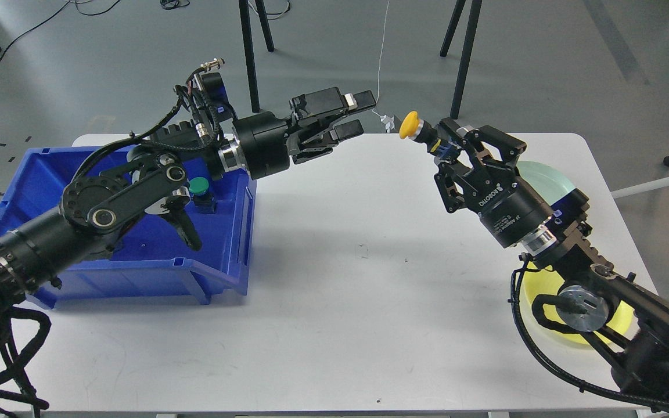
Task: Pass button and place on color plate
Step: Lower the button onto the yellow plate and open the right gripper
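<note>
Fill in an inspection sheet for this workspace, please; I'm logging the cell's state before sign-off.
Surface: white table, bare in the middle.
Job's things: yellow button held in the air by the right gripper; green button in the blue bin at left; yellow plate and pale green plate at right, both partly hidden by the right arm.
Clutter: nothing seen.
Grippers: left gripper jaws open, empty, facing the yellow button; right jaws shut on the yellow button.
Cables: black hoses along both arms; floor cables far left.
Surroundings: grey floor, black stand legs behind the table.
</note>
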You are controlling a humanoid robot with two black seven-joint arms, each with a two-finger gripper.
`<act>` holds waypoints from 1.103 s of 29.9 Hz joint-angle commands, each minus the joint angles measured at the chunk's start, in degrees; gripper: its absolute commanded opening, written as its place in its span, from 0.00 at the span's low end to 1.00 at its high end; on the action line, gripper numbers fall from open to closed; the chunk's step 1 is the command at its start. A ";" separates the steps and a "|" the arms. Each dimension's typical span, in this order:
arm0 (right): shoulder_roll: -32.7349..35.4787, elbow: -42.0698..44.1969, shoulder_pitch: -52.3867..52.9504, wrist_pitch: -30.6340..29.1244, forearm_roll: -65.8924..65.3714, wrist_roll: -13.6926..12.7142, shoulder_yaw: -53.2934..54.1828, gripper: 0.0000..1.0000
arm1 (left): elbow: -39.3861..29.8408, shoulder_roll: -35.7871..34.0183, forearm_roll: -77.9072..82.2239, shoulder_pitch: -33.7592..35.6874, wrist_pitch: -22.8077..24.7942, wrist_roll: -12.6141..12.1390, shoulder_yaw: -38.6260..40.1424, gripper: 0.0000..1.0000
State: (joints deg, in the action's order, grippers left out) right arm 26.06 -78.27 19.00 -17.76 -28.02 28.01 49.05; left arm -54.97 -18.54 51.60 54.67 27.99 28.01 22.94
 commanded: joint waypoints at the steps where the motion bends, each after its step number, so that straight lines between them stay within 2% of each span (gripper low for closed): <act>1: 5.74 -2.50 -7.38 0.27 -0.19 -0.01 7.88 0.00 | 0.03 0.00 0.00 0.00 0.01 -0.01 0.00 0.82; 5: 11.63 -2.59 -14.76 4.21 -0.28 -0.01 13.96 0.00 | 0.03 0.00 -0.09 -0.09 0.01 -0.01 0.08 0.82; 9: 16.82 -1.97 -20.91 9.93 -0.54 -0.01 14.32 0.00 | 0.03 0.08 -0.09 -0.09 0.01 -0.01 0.08 0.82; 16: 18.85 -1.80 -30.15 15.46 -1.68 -0.01 14.14 0.00 | 0.03 0.08 -0.09 -0.17 0.01 -0.01 0.08 0.82; 26: 19.12 7.51 -29.55 21.80 -3.27 -0.01 6.24 0.00 | 0.03 0.08 -0.09 -0.17 0.01 -0.01 0.08 0.82; 33: 18.59 10.77 -24.46 22.94 -3.27 -0.01 -2.37 0.01 | 0.03 0.08 -0.09 -0.35 0.01 -0.01 0.08 0.82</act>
State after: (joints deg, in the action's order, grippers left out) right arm 44.92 -68.00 -7.65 4.46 -31.29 28.00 50.04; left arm -54.93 -18.45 51.50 54.47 28.00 28.00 23.03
